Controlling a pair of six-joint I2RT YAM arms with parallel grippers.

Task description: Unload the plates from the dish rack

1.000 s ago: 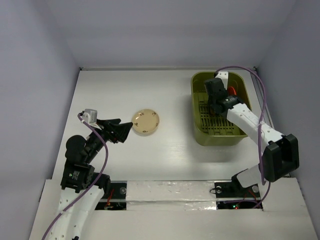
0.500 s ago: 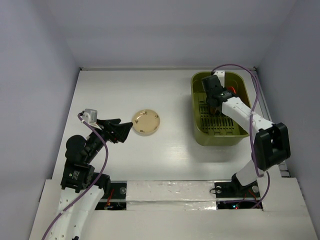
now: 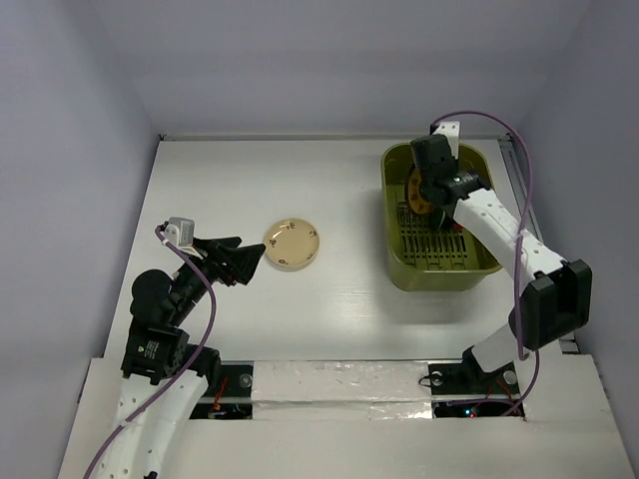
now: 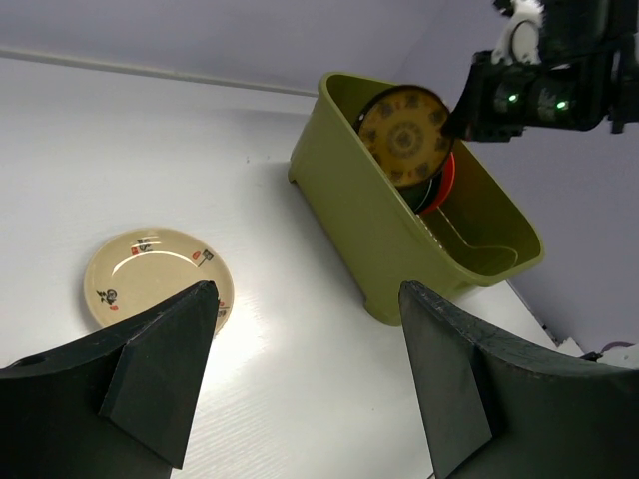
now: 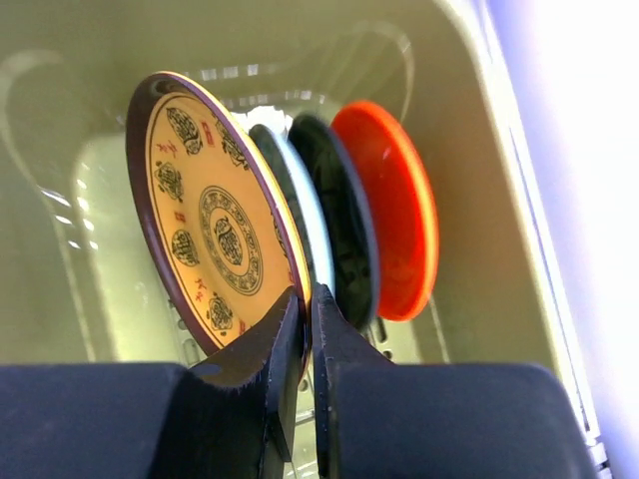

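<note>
The olive-green dish rack (image 3: 392, 235) stands at the right of the table. My right gripper (image 5: 308, 309) is inside it, shut on the lower rim of the upright amber-yellow patterned plate (image 5: 215, 239). Behind that plate stand a teal-blue plate (image 5: 297, 210), edge on, and the orange-red plate (image 5: 394, 220). The beige plate (image 3: 292, 242) lies flat on the table at centre left. My left gripper (image 3: 245, 257) hovers just left of it, open and holding nothing. The left wrist view shows the amber plate (image 4: 404, 135) high in the rack (image 4: 369, 230).
The rack's ribbed insert (image 3: 434, 244) fills its near half. White walls close the table at the back and both sides. A purple cable (image 3: 514, 180) loops over the right arm beside the rack.
My right gripper's jaws have closed onto the amber-yellow plate's rim, and the wrist has shifted toward the back of the rack. The left arm and the beige plate have not moved.
</note>
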